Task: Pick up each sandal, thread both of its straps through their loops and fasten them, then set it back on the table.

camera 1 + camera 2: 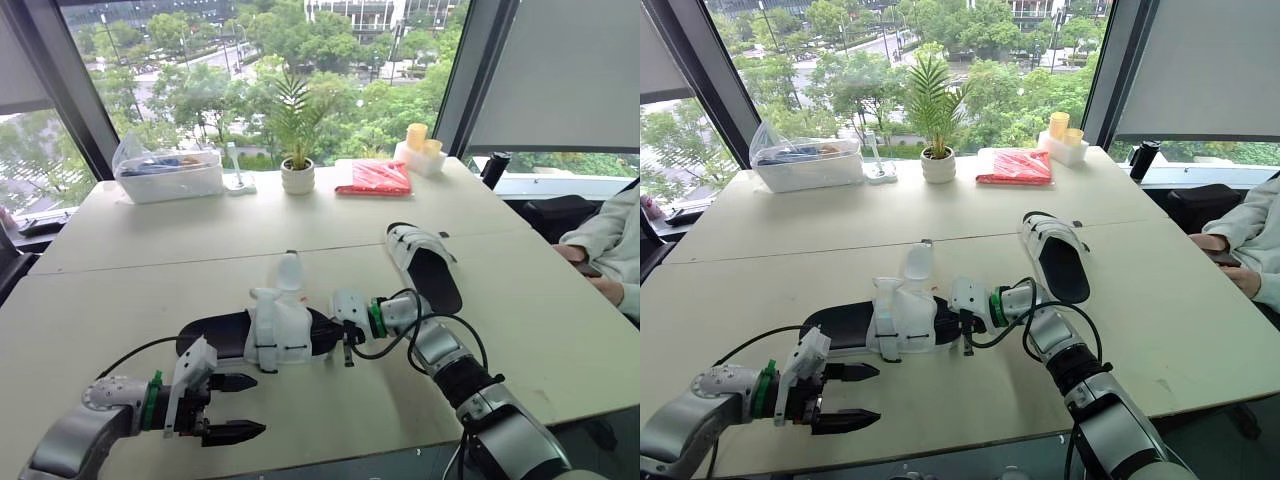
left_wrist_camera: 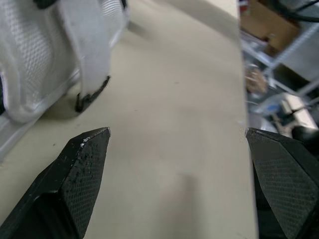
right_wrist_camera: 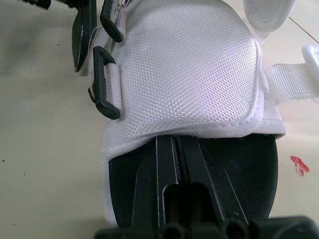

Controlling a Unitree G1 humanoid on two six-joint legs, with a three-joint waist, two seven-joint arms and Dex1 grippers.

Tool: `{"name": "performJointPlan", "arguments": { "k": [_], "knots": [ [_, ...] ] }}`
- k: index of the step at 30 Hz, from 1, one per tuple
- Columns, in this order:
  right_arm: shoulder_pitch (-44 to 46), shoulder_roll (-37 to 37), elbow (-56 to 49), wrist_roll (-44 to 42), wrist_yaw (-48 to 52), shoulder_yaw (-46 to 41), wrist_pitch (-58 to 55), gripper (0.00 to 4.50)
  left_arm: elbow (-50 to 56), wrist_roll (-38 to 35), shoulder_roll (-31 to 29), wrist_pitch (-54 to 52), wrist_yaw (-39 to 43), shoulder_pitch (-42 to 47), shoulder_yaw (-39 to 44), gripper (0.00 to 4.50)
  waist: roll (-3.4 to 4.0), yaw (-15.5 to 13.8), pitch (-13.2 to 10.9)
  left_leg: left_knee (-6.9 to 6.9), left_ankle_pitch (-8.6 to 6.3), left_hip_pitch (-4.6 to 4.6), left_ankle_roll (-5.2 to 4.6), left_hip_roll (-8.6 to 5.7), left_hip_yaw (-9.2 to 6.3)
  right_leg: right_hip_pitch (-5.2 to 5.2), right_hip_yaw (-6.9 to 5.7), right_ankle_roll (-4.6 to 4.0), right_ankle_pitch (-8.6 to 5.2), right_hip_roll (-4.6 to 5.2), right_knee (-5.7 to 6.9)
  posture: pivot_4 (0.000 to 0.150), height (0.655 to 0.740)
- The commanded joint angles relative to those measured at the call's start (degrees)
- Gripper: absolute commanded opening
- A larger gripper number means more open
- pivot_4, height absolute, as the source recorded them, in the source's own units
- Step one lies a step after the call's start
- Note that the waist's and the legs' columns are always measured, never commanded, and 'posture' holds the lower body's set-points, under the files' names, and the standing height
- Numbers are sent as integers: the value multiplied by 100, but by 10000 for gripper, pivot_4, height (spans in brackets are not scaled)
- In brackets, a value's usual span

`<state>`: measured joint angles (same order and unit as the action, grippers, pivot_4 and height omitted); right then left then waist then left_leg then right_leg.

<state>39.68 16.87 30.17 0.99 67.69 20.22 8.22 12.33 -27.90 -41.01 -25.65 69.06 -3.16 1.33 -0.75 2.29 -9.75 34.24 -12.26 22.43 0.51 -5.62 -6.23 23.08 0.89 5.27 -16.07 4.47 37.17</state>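
My left jaws hang wide open, empty, near the worktop's (image 1: 120,290) front edge. My right jaws, closed together, lie on the near sandal's (image 1: 280,328) insole mid-worktop. The second sandal (image 1: 428,262) lies toward the right edge.

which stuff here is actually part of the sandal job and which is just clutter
For the job: near sandal, straps undone; far sandal; left gripper, jaws open; right gripper at the near sandal.

Lying about: plastic box, potted plant, red packet, white box with yellow cups.
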Motion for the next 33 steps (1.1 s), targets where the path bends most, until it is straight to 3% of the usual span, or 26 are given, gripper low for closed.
{"name": "performJointPlan", "arguments": {
  "k": [1,22,33],
  "knots": [
    [-35,2,184,167,44,176,-60,0,272,49,105,280,-271,-63,114,44907,0,4,0,0,0,0,0,0,0,-2,0,0,0,0,0,1500,7400],
    [132,-84,448,203,73,202,114,0,129,353,489,1083,-974,-10,-62,44907,0,5,0,0,1,0,0,0,0,-8,0,6,4,-2,1,1500,7400],
    [151,-85,502,239,87,211,177,0,-176,-2,929,490,-852,314,-344,44907,-1,4,1,3,3,-2,2,0,0,-23,-1,6,5,-4,2,1500,7400]
  ]
}}
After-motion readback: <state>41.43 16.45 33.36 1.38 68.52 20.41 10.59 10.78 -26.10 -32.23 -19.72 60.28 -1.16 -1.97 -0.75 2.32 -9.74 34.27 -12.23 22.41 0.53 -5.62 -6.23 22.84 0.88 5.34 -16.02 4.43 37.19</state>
